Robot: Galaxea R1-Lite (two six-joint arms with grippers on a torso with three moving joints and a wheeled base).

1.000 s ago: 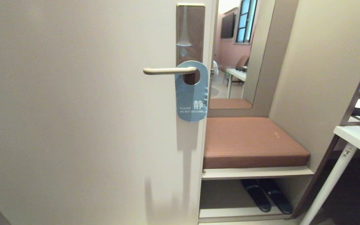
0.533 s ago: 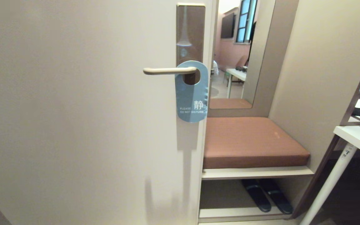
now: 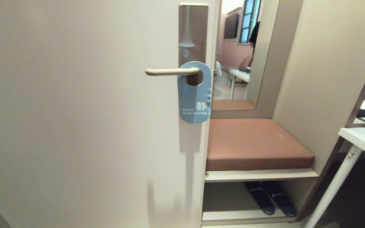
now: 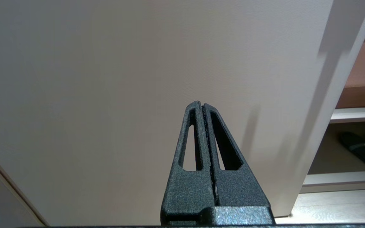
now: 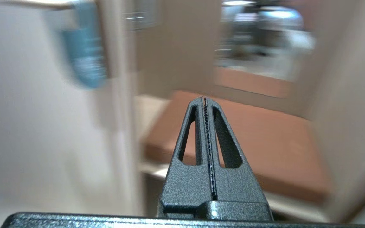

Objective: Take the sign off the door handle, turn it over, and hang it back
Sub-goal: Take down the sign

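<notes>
So the sign was hanging on the door handle, blue-grey "do not disturb" face out, its oval hole looped over the lever right by the bronze plate. Nothing about it had shifted from a second earlier; same spot, same hang.

What did change was the right gripper. Its wrist view was all smeared, so that arm looked to be swinging, and the sign sat up and off to one side of the clenched fingers, well apart from the tips. The brown cushion was straight beyond them.

The left gripper was parked low, fingers pressed together on nothing, pointed at bare door.

My read: the reach had only just kicked off. Those fingers would need to spread before grabbing the sign's lower edge.
</notes>
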